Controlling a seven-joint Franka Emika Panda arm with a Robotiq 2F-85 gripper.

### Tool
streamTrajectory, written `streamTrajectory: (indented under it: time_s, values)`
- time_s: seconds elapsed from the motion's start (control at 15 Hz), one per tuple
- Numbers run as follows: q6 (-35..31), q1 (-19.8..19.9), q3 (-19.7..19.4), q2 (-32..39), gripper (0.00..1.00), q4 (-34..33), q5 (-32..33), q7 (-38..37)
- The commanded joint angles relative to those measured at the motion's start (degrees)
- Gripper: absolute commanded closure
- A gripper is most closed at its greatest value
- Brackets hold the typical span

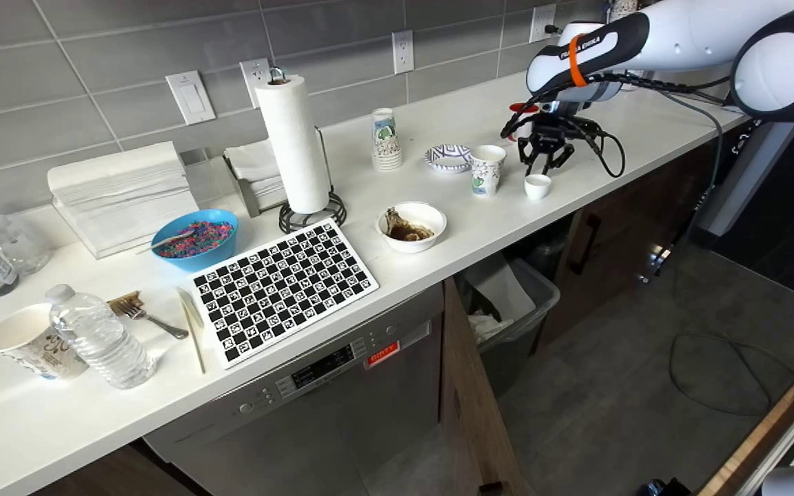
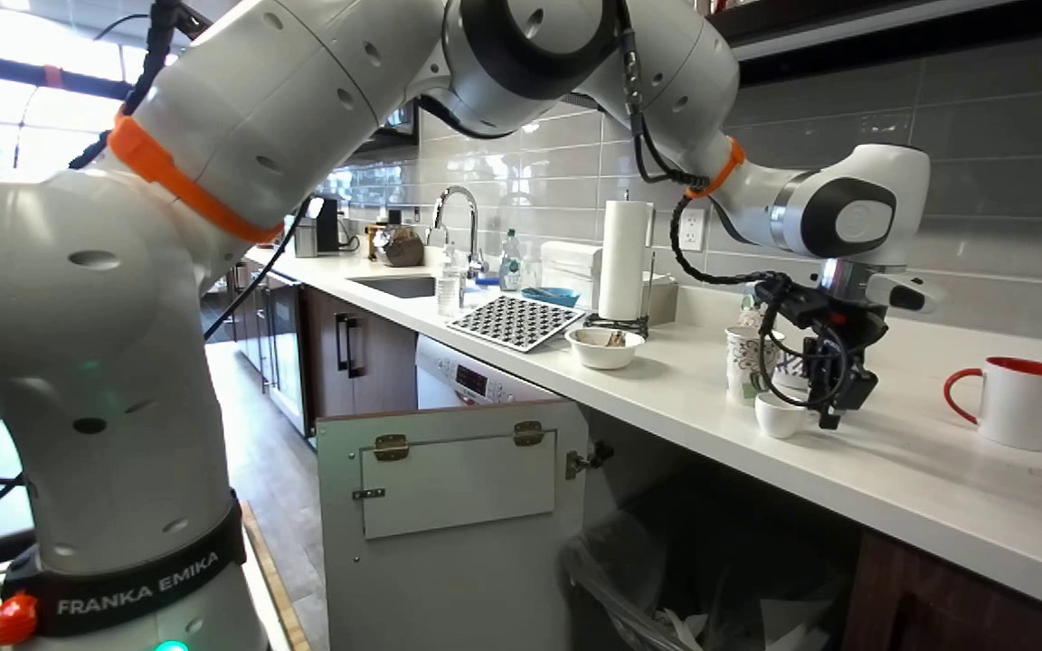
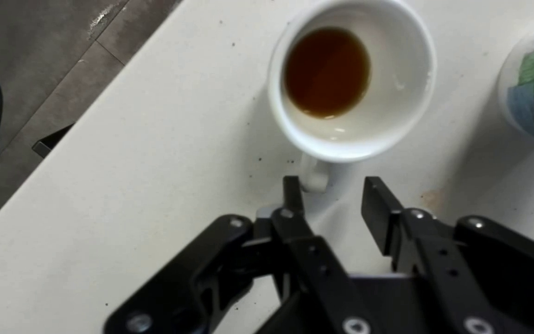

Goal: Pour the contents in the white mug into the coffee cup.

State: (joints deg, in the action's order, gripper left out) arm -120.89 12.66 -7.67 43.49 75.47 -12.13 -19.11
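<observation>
FRANKA EMIKA in 2 places, DIRTY in 1.
Pale capitals on the black collar round the foot of the Panda arm spell FRANKA EMIKA in an exterior view; the same name, small, marks a black panel by an orange strap. On the control panel of the dishwasher, a red label says DIRTY; the display is too small to read.

White bench. Small white mug upright near front edge, green-marked paper cup just beside it. Red-handled cup well apart, farther from edge. Also on bench: purple-patterned dish, stack of paper cups, white bowl, checkered board, black wire stand, blue bowl, water bottle, fork. Dark specks, pale brown stain near mug.
</observation>
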Motion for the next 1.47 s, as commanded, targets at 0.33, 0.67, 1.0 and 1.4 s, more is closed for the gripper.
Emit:
streamTrajectory:
  time_s: [0.33,0.67,1.0,1.4]
  values:
    - [2.8,-0.5,-0.74,-0.84,0.71,0.92,0.87,-0.83]
    - [3.55,-0.51,-0.85,-0.64,0.75,0.57,0.95,-0.98]
    - [3.62,-0.49,-0.92,-0.47,0.84,0.3,0.94,-1.15]
    - [3.59,-0.47,-0.96,-0.4,0.92,0.28,0.85,-1.47]
